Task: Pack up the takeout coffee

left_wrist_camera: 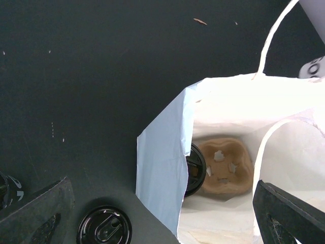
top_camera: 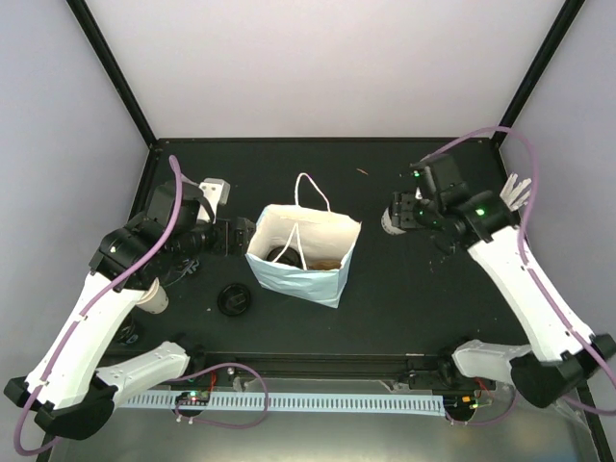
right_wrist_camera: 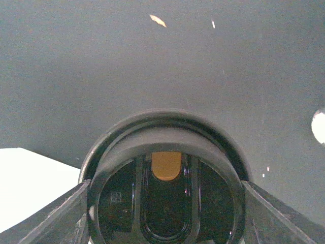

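Bag [top_camera: 289, 277] mouth open; carrier [left_wrist_camera: 226, 165] seems to cover its floor

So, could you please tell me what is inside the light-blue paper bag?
The bag holds the brown moulded-pulp cup carrier, with one black lid at its edge. The bag's blue wall covers the rest of the carrier and whatever is under that lid.

White arm shells [top_camera: 539, 298], black joints [top_camera: 130, 245], lilac cables [top_camera: 500, 128], green LEDs [top_camera: 478, 210].
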